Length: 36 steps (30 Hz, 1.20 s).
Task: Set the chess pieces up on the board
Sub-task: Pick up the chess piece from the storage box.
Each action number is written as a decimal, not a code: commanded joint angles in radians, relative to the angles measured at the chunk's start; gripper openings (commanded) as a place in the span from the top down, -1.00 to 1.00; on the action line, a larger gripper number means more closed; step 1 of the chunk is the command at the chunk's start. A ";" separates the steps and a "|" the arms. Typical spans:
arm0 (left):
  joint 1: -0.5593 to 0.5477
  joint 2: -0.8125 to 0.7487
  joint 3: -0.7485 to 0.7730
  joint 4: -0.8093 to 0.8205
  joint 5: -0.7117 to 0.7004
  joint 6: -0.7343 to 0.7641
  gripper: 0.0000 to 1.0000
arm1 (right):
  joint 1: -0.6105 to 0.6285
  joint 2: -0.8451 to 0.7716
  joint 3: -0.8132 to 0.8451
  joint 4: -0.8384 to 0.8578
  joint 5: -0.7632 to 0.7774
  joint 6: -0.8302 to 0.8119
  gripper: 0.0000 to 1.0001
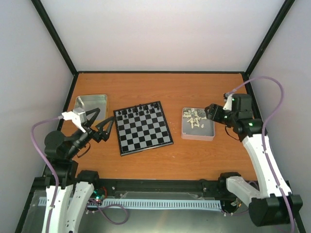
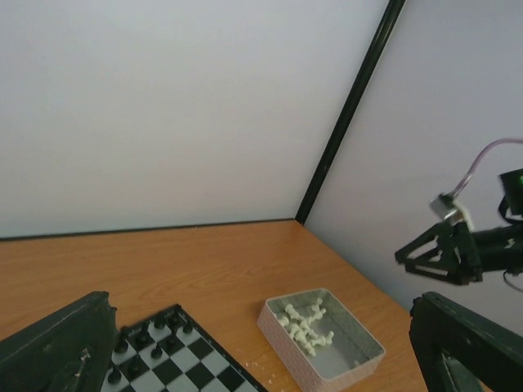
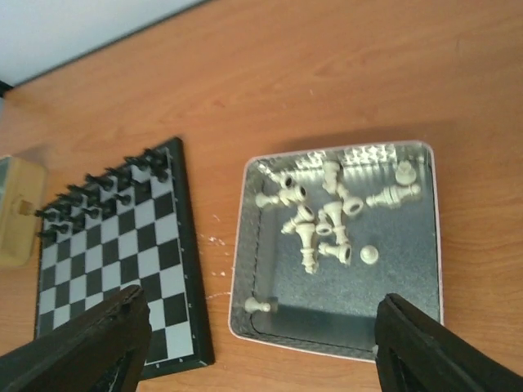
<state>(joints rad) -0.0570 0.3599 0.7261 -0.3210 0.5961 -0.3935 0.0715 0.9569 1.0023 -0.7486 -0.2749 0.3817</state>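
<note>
The board [image 1: 143, 128] lies at the table's middle, with tiny black figures on its two far rows [image 3: 98, 192] and no cream ones on it. The cream-white chess pieces [image 1: 194, 119] lie in a jumble inside a silver tray [image 1: 197, 137] to the right of the board, also seen in the right wrist view [image 3: 323, 220] and the left wrist view [image 2: 304, 322]. My right gripper [image 1: 210, 111] is open and empty, above the tray's right side [image 3: 261, 347]. My left gripper [image 1: 106, 122] is open and empty, just left of the board [image 2: 261, 359].
A second silver tray [image 1: 90, 104] stands empty at the back left, behind my left gripper. Bare wooden tabletop lies in front of the board and behind it. White walls with black frame posts close in the table on three sides.
</note>
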 commanded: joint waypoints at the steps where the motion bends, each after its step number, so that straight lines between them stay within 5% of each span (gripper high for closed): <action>1: 0.007 0.034 -0.002 0.150 -0.066 0.005 -0.99 | 0.048 0.085 -0.004 0.059 0.110 0.001 -0.45; 6: 0.007 0.051 -0.079 0.290 -0.185 -0.019 -1.00 | 0.104 0.225 -0.037 0.069 0.261 -0.007 -0.15; 11: 0.007 0.099 -0.137 0.398 -0.188 -0.020 -1.00 | 0.111 0.332 -0.082 0.094 0.321 -0.012 0.38; 29: 0.007 0.206 -0.110 0.342 -0.199 0.023 -0.99 | 0.139 0.711 0.015 0.188 0.294 -0.079 0.36; 36: 0.008 0.188 -0.120 0.337 -0.229 0.027 -0.99 | 0.142 0.750 0.032 0.178 0.357 -0.067 0.59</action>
<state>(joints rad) -0.0563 0.5594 0.5804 0.0010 0.3874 -0.3912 0.2054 1.6955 1.0100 -0.5793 0.0425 0.3126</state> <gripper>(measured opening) 0.997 0.242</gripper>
